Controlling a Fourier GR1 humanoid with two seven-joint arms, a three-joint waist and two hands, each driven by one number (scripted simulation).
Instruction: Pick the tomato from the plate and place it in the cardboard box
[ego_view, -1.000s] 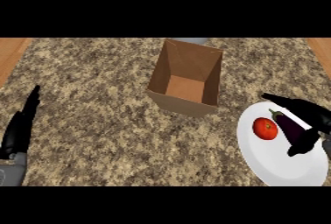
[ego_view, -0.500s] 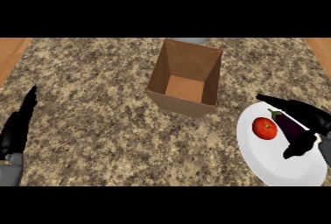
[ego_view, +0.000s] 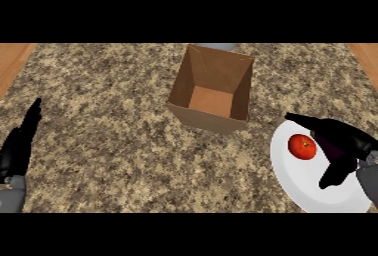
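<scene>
**Task status: pick phase, grasp not yet made.**

1. Location of the object. The tomato (ego_view: 302, 146) lies on the white plate (ego_view: 289, 175), in the plate's upper half, at the right side of the tabletop (ego_view: 111, 125). It is not lifted.

2. Right hand. The right hand (ego_view: 345, 144) is over the plate, just to the right of the tomato. Its fingers are apart: one long finger (ego_view: 310, 121) reaches across above the tomato, and the thumb (ego_view: 336, 175) points down over the plate's lower part. The tomato sits just left of the opening between them, where the eggplant is. Nothing is curled round it. From this steep view it is hard to tell whether any finger touches the fruit; it appears that none does.

3. Left hand. The left hand (ego_view: 22, 145) rests at the left edge of the view, fingers straight and pointing up, well apart from all task items. It holds nothing.

4. Target. The cardboard box (ego_view: 214, 70) stands open-topped near the middle of the tabletop, up and to the left of the plate, its near corner close to the plate's rim. Its visible floor holds nothing.

5. Remaining steps, as judged from this state:
   - close the right hand on the tomato;
   - lift it off the plate;
   - carry it up and left over the box opening;
   - release it inside.

No part of the placement is complete.
</scene>
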